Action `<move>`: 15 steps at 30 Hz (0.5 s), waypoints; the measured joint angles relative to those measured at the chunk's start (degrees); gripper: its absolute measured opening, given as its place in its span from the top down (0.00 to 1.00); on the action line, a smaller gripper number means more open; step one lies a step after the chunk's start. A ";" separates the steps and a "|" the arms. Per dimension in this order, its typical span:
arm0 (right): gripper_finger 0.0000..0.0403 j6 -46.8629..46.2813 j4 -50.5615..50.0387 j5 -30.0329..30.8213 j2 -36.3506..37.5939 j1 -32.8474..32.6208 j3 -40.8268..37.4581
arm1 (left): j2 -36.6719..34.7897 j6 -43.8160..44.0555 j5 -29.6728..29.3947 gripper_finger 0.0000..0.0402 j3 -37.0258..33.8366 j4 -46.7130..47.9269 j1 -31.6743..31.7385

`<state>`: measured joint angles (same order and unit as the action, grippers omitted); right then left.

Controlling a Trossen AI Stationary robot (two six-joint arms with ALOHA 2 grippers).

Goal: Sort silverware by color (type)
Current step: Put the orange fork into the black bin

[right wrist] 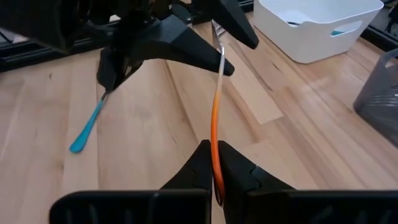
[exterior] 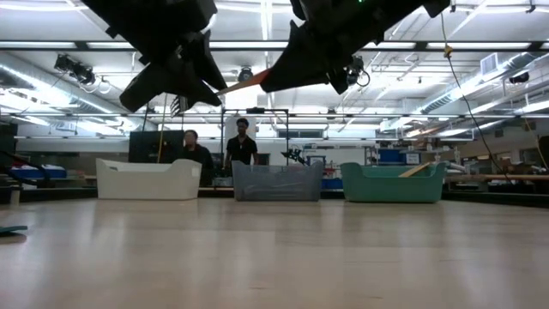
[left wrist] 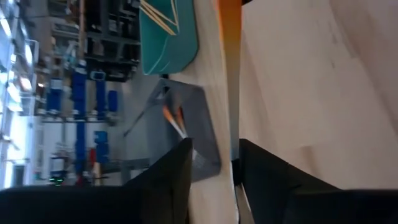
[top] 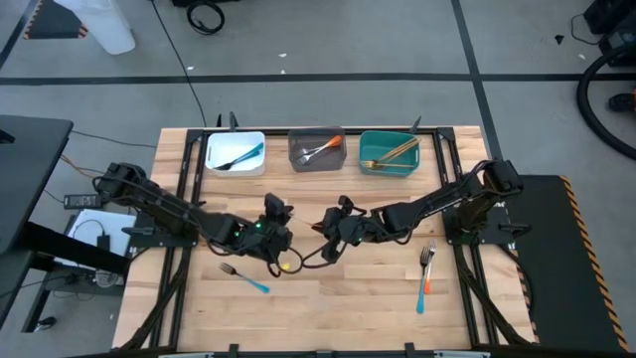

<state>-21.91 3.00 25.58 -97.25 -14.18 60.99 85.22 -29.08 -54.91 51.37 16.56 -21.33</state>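
Two pincers meet above mid-counter point(top: 328, 298): right pincer point(right wrist: 216, 171) clamps the slim orange-handled silver utensil point(right wrist: 215, 118); left pincer point(left wrist: 214, 168), jaws parted, straddles its far end.

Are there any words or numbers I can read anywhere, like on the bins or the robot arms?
None can be read.
White bin, grey bin, teal bin: plain, no labels showing.
Arms and table: no writing visible.
Room shelves in the low view: any signs are too small and blurred to read.
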 joint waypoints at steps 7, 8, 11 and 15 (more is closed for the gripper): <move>0.96 -0.85 2.67 -2.68 0.00 0.29 0.00 | 0.01 -3.16 -2.68 0.69 0.00 0.04 -1.11; 0.96 -1.02 3.14 -3.08 0.00 0.39 0.00 | 0.01 -3.20 -3.52 0.69 0.00 0.04 -1.22; 0.96 -1.11 3.44 -3.39 0.00 0.56 0.00 | 0.01 -4.89 -4.69 0.69 0.00 0.01 -1.22; 0.96 -1.07 3.39 -3.40 0.00 0.86 0.00 | 0.01 -6.14 -5.80 0.69 0.00 0.04 -1.50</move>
<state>-22.98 6.39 22.18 -97.25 -13.32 60.99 85.23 -35.22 -60.71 51.37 16.61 -22.83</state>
